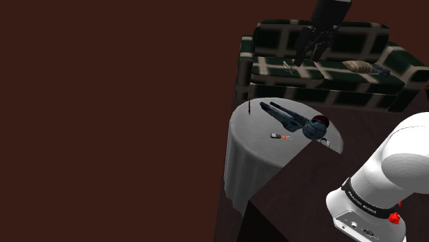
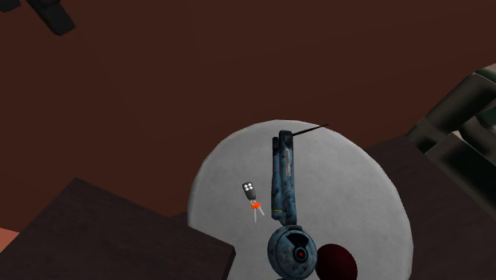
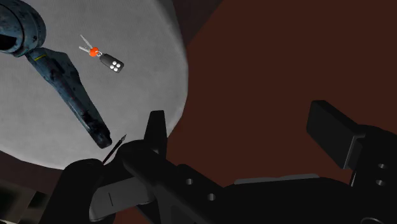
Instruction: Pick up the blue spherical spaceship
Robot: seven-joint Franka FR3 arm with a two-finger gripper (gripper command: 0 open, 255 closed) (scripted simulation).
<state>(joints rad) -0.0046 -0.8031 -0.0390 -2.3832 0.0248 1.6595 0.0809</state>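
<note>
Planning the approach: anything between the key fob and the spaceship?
No. Bare white tabletop separates key fob and spaceship, seen in the second exterior and wrist views.

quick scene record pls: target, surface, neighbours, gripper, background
target: blue spaceship, a ball-shaped end on a long body, lying flat
surface: round white table
neighbours: black key fob with orange-tagged keys, beside the body and apart from it; dark red ball right beside the ball-shaped end
gripper: gripper with fingers open, holding nothing, away from the spaceship
background: dark checked sofa behind the table
</note>
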